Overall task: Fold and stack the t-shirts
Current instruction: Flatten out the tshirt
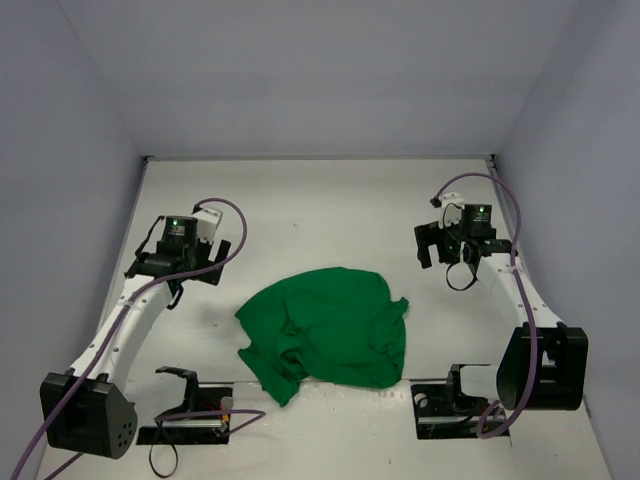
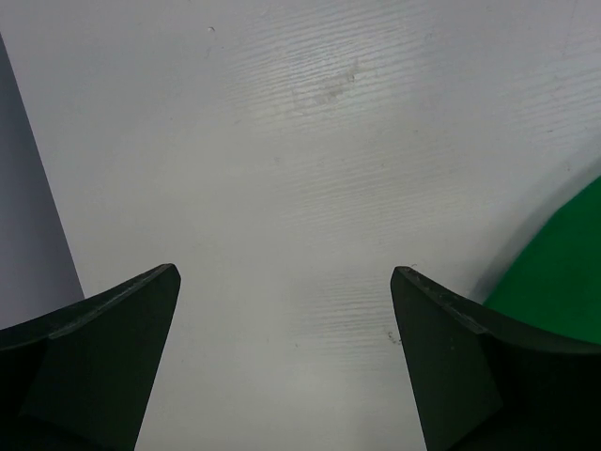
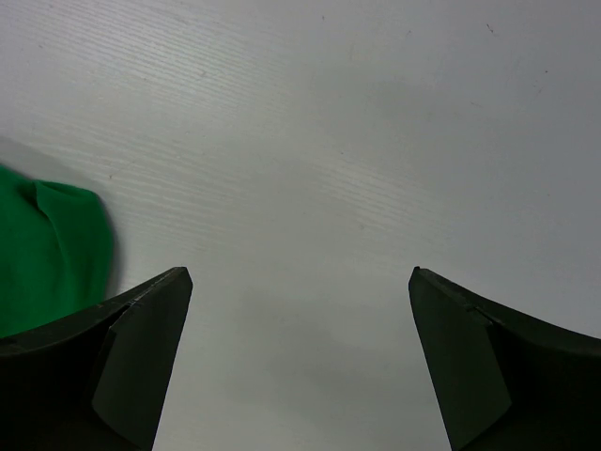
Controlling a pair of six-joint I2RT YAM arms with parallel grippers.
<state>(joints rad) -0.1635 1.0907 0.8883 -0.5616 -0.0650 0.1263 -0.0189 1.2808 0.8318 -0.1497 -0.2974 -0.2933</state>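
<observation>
I've got the shirt (image 1: 325, 335) lying crumpled in a heap on the table (image 1: 330, 200), middle of the surface and a touch toward 6 o'clock. My left gripper (image 2: 285, 271) hangs off its 10 o'clock, fingers spread wide over bare table, with green just peeking in at 4 o'clock on that wrist feed. My right gripper (image 3: 300, 271) is off at 2 o'clock, fingers spread too, clear of the cloth, green showing at 9 o'clock

My worktop (image 1: 330, 205) is plain white, faintly ridged with fine lines. Directly on it lies one bright-green t-shirt (image 1: 325, 335), crumpled and wrinkled, toward the near edge and roughly midway across.
</observation>
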